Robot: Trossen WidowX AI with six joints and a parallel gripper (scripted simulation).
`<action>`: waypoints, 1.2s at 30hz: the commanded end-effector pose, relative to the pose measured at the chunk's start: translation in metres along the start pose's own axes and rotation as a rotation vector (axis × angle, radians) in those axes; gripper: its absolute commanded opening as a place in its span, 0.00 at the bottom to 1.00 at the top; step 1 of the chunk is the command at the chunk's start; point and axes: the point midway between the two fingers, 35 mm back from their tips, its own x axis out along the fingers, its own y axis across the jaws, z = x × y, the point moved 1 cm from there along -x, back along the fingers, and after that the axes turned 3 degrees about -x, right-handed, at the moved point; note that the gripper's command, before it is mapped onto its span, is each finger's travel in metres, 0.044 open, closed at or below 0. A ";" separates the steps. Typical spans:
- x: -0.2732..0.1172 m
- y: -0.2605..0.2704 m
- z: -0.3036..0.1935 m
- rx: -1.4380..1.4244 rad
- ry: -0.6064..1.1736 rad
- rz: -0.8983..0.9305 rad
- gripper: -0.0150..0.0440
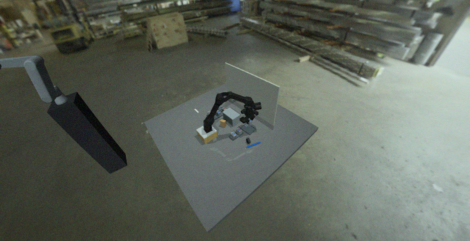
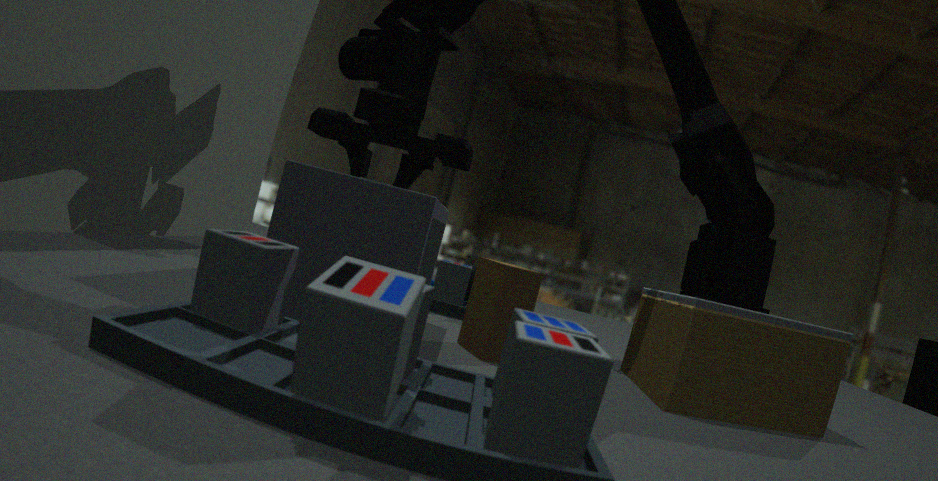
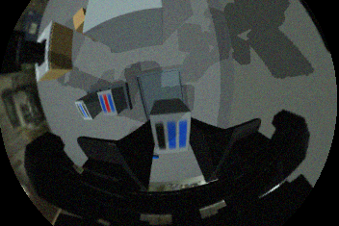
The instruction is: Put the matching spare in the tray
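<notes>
My gripper [image 1: 248,120] [image 2: 380,176] [image 3: 169,119] is shut on a grey unit [image 3: 170,108] whose striped label shows black, blue, blue. It holds the unit raised; in the wrist view the unit overlaps the near edge of the flat grey-blue tray [image 1: 247,129] [image 3: 146,87]. The height between them is hard to tell. Beside the tray, a small rack bears a unit [image 3: 107,103] with a red middle stripe and another [image 3: 83,110] with blue stripes. Beyond the large grey box [image 1: 231,115] [image 2: 354,215] [image 3: 125,1] stand several striped units, one [image 2: 357,339] labelled black, red, blue. I cannot tell which unit is the mounted one.
An orange block [image 1: 223,123] [image 2: 498,307] [image 3: 79,19] stands between the arm's yellow base box [image 1: 207,137] [image 2: 735,366] [image 3: 62,59] and the grey box. A tall panel [image 1: 256,91] [image 2: 150,18] stands behind the gripper. A black piece [image 1: 248,140] and a blue bar [image 1: 253,145] lie near the tray.
</notes>
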 end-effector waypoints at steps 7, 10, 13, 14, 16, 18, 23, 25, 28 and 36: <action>0.011 0.001 0.001 -0.003 -0.006 -0.001 0.25; 0.013 0.001 0.001 -0.003 -0.006 -0.001 0.25; 0.016 0.001 0.002 -0.003 -0.006 -0.001 0.25; 0.017 0.001 0.002 -0.003 -0.006 -0.001 0.25; 0.019 0.001 0.002 -0.003 -0.006 -0.001 0.25; 0.021 0.002 0.002 -0.003 -0.006 -0.001 0.25; 0.026 0.002 0.002 -0.003 -0.006 -0.001 0.25; 0.028 0.002 0.002 -0.003 -0.006 -0.001 0.25; 0.031 0.003 0.003 -0.003 -0.006 -0.001 0.25; 0.038 0.004 0.003 -0.003 -0.006 -0.001 0.25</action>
